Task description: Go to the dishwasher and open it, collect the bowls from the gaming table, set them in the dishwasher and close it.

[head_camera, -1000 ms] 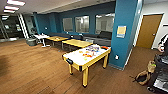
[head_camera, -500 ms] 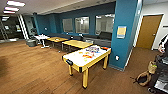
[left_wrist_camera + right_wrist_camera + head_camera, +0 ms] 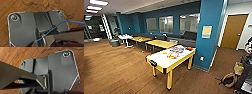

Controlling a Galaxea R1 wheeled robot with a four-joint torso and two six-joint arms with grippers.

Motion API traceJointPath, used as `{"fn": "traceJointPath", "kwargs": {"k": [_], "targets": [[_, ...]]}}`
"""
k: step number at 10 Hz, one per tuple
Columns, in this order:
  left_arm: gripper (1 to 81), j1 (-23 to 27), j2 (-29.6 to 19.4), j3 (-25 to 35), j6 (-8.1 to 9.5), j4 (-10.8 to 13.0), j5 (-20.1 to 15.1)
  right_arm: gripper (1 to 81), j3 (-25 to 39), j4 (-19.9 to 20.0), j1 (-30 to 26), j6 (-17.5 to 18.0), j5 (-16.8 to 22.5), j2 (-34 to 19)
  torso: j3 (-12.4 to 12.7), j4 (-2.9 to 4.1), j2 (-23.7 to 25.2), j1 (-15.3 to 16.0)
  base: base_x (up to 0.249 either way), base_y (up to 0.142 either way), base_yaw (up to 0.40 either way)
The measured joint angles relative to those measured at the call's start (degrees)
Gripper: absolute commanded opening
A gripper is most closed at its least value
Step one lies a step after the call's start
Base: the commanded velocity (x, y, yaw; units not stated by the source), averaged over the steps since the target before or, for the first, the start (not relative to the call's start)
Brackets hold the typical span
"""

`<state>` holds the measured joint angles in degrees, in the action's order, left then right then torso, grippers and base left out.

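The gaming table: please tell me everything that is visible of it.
The long rectangular gaming table with white top and yellow edges and legs stands upright on the brown wooden floor, beside the blue pillar. Colourful flat items, too blurred to identify, cover its far half. A dark patch sits on its near end.

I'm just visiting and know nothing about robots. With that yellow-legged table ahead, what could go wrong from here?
1. The gaming table has a corner and yellow legs jutting toward the robot; driving in carelessly might clip them.
2. Colourful items crowd its far end, so reaching for one could knock others off.
3. A blue cable loops loosely across the left wrist's dark plate and might snag.
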<state>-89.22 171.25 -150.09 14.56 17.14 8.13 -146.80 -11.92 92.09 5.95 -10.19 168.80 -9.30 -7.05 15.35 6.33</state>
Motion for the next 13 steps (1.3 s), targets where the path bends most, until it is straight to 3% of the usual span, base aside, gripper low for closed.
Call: {"fn": "traceJointPath", "kwargs": {"k": [3,11,13], "targets": [[81.1,0.1,0.0,0.0,0.00,0.0,0.1,81.1,0.0,0.0,-0.2,0.0,0.1,0.0,0.0,0.00,0.0,0.0,0.079,0.000,0.000],[81.1,0.4,0.0,0.0,-0.01,0.0,0.1,81.1,0.0,0.0,-0.3,0.0,-0.1,0.0,0.0,0.00,0.0,0.0,0.025,0.076,0.000],[81.1,0.1,-0.3,0.0,-0.01,0.0,-0.1,81.1,0.0,-0.1,-0.2,0.0,0.1,0.7,0.0,0.00,0.0,0.0,0.112,0.000,0.000]]}}
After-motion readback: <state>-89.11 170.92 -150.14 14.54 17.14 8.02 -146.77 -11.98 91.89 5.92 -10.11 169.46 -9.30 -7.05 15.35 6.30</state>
